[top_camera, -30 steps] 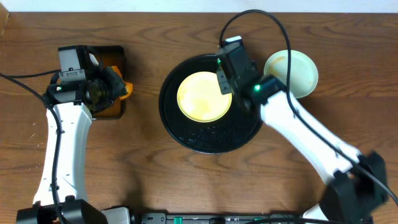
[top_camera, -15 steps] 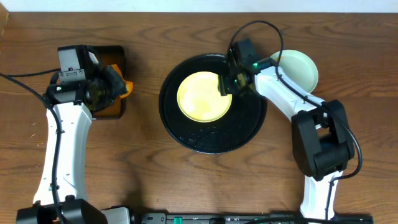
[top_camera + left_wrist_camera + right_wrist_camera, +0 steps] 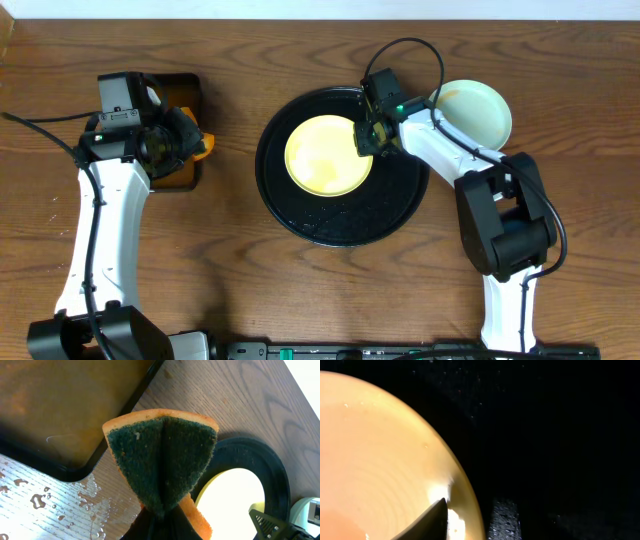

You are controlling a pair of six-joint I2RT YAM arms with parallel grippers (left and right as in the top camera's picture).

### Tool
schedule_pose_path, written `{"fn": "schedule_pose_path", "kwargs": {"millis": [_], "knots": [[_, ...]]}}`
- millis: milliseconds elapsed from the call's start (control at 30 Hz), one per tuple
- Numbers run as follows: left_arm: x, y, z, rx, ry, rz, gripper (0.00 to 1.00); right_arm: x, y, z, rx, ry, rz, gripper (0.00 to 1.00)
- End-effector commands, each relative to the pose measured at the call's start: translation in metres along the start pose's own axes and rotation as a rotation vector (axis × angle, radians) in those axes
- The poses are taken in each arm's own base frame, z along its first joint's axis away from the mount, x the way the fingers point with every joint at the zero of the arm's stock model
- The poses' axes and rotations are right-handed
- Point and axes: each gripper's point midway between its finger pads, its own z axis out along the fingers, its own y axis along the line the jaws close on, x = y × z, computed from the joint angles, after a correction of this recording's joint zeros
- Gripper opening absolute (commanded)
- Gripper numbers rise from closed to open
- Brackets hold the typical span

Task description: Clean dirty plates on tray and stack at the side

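At the upper left of the overhead view, my left pincer (image 3: 183, 140) is clamping a folded sponge (image 3: 162, 460), green side out, just beside the small tray (image 3: 185, 88). In the middle, the yellow plate (image 3: 322, 155) is lying on the black tray (image 3: 340, 225); I cannot tell whether faint streaks are remaining on it. My right pincer (image 3: 368, 138) is straddling its right rim, one finger (image 3: 430, 522) inside. It is closing, not gripping yet. At the upper right, a pale green plate (image 3: 482, 115) is sitting off the tray. I am judging the yellow plate to be the last one waiting to go there.
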Motion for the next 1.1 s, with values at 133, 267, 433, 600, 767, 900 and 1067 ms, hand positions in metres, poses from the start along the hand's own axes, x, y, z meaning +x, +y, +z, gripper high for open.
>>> {"fn": "schedule_pose_path", "kwargs": {"millis": [133, 267, 433, 600, 767, 900, 1067], "knots": [[0.002, 0.004, 0.003, -0.014, 0.01, 0.021, 0.08, 0.009, 0.003, 0.013, 0.112, 0.004, 0.005, 0.01], [0.004, 0.005, 0.003, -0.017, 0.016, 0.019, 0.08, -0.005, -0.017, -0.012, 0.3, -0.046, 0.051, 0.01], [0.004, 0.005, 0.003, -0.017, 0.015, 0.019, 0.08, -0.043, -0.029, -0.083, 0.532, -0.206, 0.009, 0.01], [0.004, 0.005, 0.003, -0.017, 0.015, 0.019, 0.08, -0.069, -0.011, -0.15, 0.677, -0.356, -0.113, 0.01], [0.004, 0.005, 0.003, -0.017, 0.015, 0.019, 0.08, -0.076, 0.009, -0.198, 0.808, -0.468, -0.23, 0.01], [0.004, 0.005, 0.003, -0.018, 0.016, 0.019, 0.07, -0.081, 0.026, -0.229, 0.896, -0.536, -0.318, 0.01], [0.004, 0.005, 0.003, -0.017, 0.015, 0.019, 0.08, -0.081, 0.041, -0.26, 1.022, -0.595, -0.382, 0.01]]}}
